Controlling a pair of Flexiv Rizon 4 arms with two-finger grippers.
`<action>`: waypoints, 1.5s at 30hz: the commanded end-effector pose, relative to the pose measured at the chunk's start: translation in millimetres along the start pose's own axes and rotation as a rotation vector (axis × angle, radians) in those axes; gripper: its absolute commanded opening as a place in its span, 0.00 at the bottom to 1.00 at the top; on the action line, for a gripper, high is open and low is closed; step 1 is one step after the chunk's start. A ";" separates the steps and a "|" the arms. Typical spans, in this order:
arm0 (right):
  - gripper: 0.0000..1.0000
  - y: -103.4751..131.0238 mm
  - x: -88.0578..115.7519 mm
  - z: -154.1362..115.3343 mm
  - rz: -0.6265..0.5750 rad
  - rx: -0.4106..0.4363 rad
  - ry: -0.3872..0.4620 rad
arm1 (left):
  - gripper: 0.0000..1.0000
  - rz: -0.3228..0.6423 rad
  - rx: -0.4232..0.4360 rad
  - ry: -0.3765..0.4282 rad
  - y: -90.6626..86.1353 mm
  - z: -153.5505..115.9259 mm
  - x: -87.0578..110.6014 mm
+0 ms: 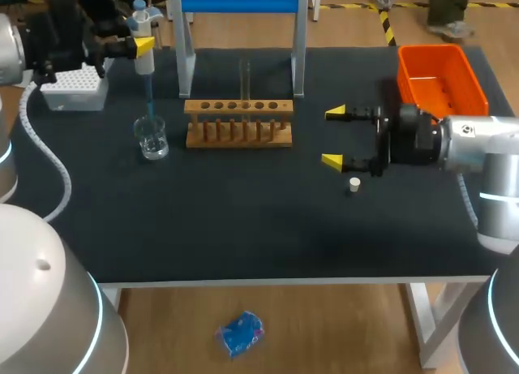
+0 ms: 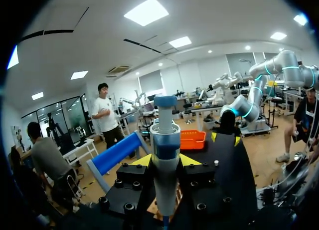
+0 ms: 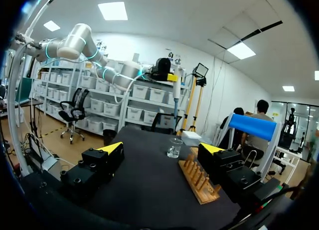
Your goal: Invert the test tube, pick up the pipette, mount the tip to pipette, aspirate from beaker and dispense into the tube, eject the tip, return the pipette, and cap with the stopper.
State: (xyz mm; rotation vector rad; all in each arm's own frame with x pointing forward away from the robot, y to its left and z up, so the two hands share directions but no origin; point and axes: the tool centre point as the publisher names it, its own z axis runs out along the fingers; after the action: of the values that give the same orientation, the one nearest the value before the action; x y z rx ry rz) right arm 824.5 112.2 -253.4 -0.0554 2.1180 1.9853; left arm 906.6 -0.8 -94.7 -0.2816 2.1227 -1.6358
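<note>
Head view: at upper left the left jaws clamp the white-and-blue plastic pipette (image 1: 144, 49), probably light and rigid, best held round its barrel. Its slender blue tip (image 1: 149, 102) hangs upright over the fragile clear glass beaker (image 1: 152, 137).

Left wrist view: the pipette (image 2: 165, 155) stands gripped between the jaws.

Right wrist view: the right jaws gape empty, level over the black worktop (image 3: 144, 190).

Bright, even light falls from white ceiling panels (image 2: 146, 11) (several show in both wrist views). The dark table (image 1: 243, 220) takes it flat, with only faint, soft shadows under the wooden rack (image 1: 238, 122); the glass beaker (image 1: 151, 137) glints slightly.
</note>
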 end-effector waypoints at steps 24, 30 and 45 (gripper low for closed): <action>1.00 -22.8 27.0 92.7 0.049 0.151 -0.030 | 0.00 0.001 0.000 0.003 0.0 1.5 -2.7; 1.00 -27.6 27.3 143.3 0.054 0.146 -0.014 | 0.00 0.001 0.000 0.003 0.0 1.5 -2.7; 1.00 -47.4 19.2 186.7 0.062 0.183 -0.037 | 0.00 0.001 0.000 0.003 0.0 1.5 -2.7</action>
State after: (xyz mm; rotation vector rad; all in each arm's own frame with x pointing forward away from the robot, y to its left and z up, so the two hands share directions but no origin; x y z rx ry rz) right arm 838.1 272.8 -306.0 0.0701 2.3003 1.8073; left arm 909.8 -0.9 -93.6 -0.2789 2.1298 -1.6354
